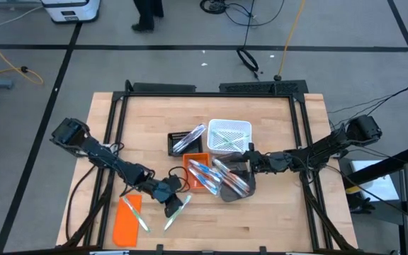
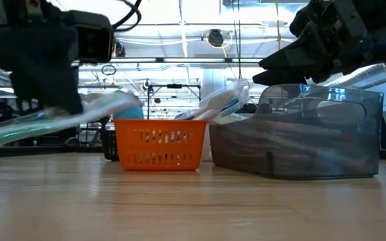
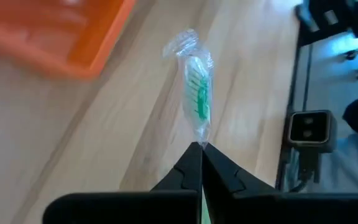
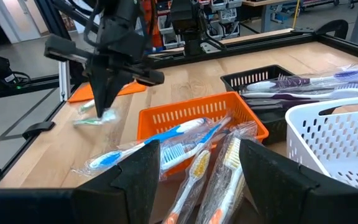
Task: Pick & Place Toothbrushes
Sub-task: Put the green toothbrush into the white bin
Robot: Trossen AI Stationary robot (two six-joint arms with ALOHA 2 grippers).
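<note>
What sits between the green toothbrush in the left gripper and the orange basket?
Nothing visible blocks it. The left gripper is shut on the green toothbrush, with bare table between it and the orange basket. The right gripper hovers open over the clear bin, beyond the basket.

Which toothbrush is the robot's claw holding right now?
The green wrapped toothbrush, pinched by its end in the left claw near the orange lid. The other toothbrushes lie in baskets or loose on the lid, with no claw gripping them.

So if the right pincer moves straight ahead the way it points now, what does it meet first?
Most likely the wrapped toothbrushes sticking out of the orange basket directly ahead of the open right pincer; depth is unclear.
</note>
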